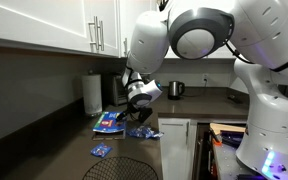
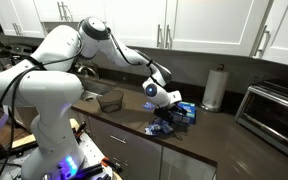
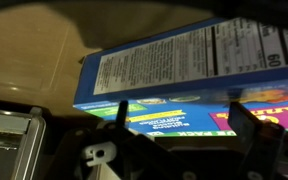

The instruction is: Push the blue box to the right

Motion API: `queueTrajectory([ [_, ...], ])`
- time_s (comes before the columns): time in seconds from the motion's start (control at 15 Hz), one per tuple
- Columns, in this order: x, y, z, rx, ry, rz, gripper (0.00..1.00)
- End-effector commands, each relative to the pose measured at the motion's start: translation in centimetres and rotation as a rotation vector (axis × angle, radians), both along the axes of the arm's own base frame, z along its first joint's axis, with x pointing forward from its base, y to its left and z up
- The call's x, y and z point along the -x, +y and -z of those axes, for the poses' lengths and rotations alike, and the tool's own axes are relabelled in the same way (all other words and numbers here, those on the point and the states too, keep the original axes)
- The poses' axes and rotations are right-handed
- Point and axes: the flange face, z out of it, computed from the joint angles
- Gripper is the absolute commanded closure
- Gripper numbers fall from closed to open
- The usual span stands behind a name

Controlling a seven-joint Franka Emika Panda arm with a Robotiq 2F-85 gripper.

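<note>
The blue box [image 1: 109,122] is a flat blue carton with a colourful print, lying on the dark counter. It shows in both exterior views, partly hidden behind the gripper in one [image 2: 187,112]. In the wrist view the blue box [image 3: 174,70] fills the upper frame, its pale nutrition-label edge facing the camera. My gripper [image 3: 179,118] is open, its two dark fingers spread just over the box's near edge. In both exterior views the gripper [image 1: 137,110] hangs low right beside the box [image 2: 167,108].
A paper towel roll [image 1: 93,94] stands behind the box. Small blue-and-white wrappers [image 1: 100,150] [image 2: 162,128] lie near the counter front, more by the gripper. A wire basket [image 1: 119,168], a kettle [image 1: 176,88] and a toaster oven [image 2: 274,112] are also on the counter.
</note>
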Motion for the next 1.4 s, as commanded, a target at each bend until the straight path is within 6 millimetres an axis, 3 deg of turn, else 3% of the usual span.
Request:
queueTrajectory([
  [0.0,1.5,-0.5,0.3,-0.009,0.014,0.022,0.0],
  [0.6,4.1,0.7,-1.1,-0.041,0.012,0.021,0.0],
  [1.33,7.6,3.0,-4.7,-0.005,-0.006,-0.011,0.0],
])
